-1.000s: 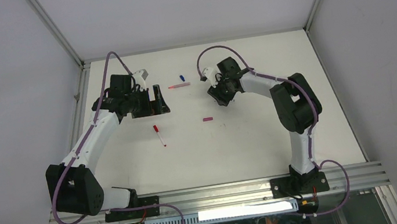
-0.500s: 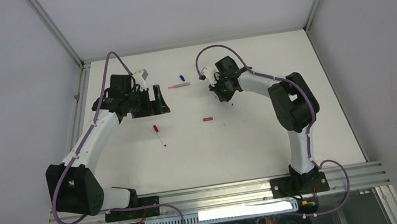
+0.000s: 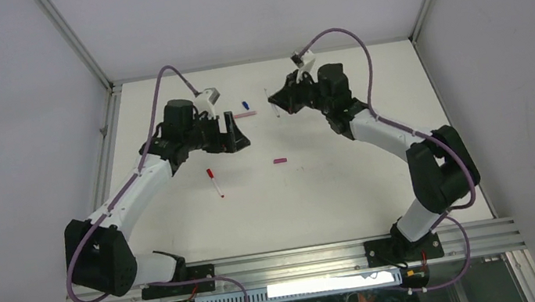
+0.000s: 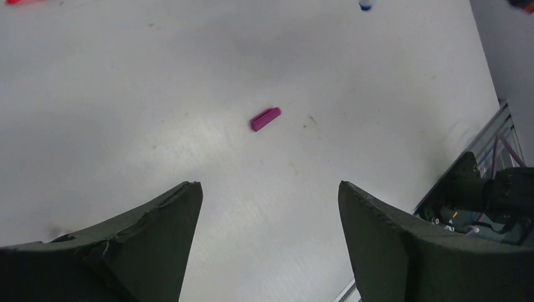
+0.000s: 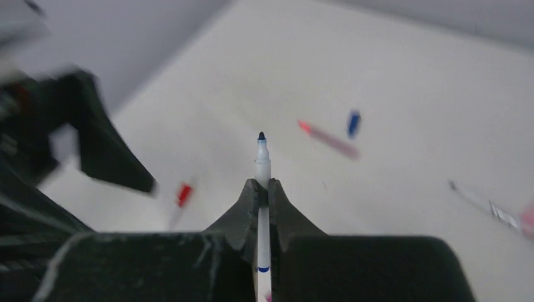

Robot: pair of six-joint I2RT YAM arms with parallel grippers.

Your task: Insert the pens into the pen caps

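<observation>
Though slim, pen (image 5: 262,162) in right claw (image 5: 262,185)

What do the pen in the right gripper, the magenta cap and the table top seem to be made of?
The pen is likely plastic: a smooth white barrel with a dark tip, probably felt. The magenta cap is likely moulded plastic, judging by its uniform colour and slight sheen. The table top is a hard white sheet, perhaps laminate: matte, with small scuffs and specks.

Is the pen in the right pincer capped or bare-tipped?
Bare-tipped: the pen shows a dark, uncovered nib beyond the shut right pincer.
</observation>
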